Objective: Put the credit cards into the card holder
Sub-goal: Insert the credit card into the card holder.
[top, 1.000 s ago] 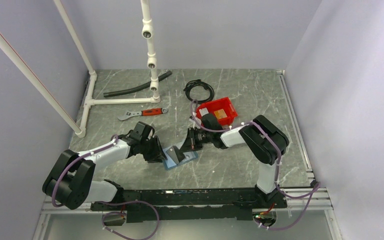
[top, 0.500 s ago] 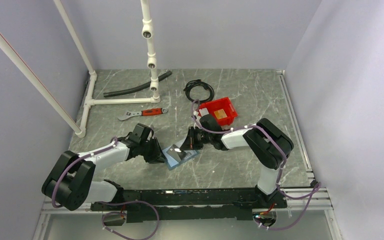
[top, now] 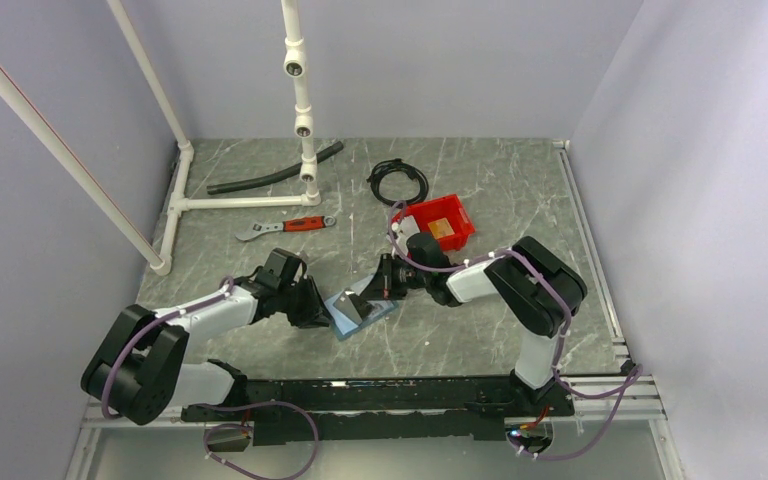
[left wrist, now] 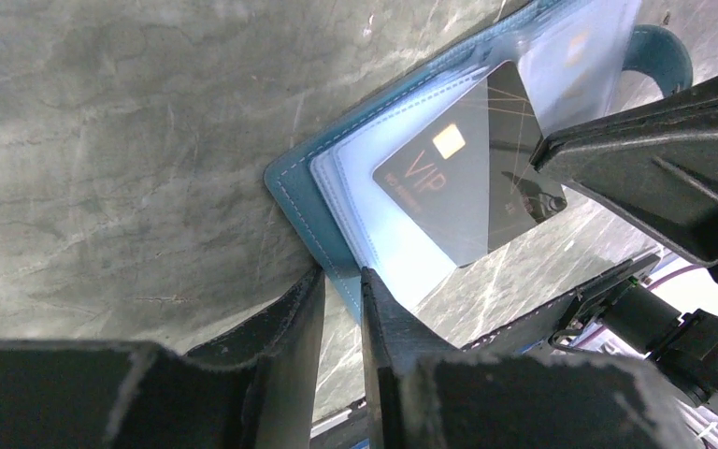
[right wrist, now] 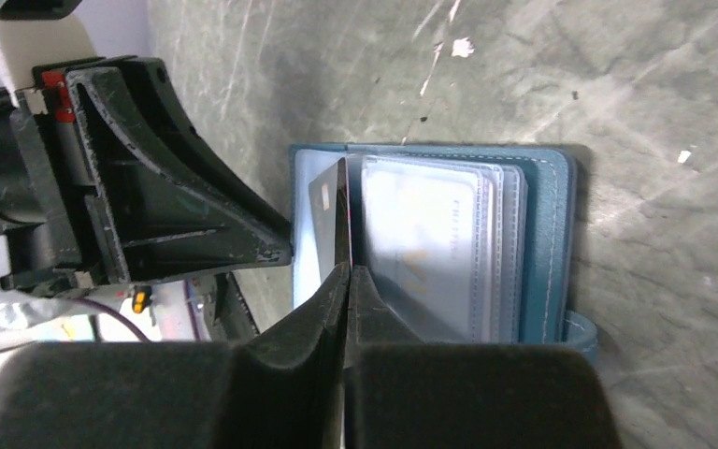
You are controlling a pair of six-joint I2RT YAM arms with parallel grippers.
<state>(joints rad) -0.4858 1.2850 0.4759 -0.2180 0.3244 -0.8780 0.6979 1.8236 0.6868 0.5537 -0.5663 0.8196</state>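
On table (top: 480, 330), left gripper (left wrist: 341, 281) clamping card holder (left wrist: 292, 185), right gripper (right wrist: 348, 273) pinching credit card (left wrist: 467, 178)

Cover, blue-teal rectangular card holder (left wrist: 292, 182): leather-look, fine grain, matt, stitched edge.
Inside card holder: clear plastic sleeves (left wrist: 374, 234), smooth, glossy, reflective.
Face, black rectangular card (left wrist: 467, 178) at sleeves: smooth plastic, glossy; metallic gold chip; faint light lines.
Grey marbled table (left wrist: 103, 140) under card holder: stone-look, low sheen, white scuffs.
Left gripper (left wrist: 340, 278), right gripper (right wrist: 346, 271) at card holder: black plastic, matt, coarse layered texture.
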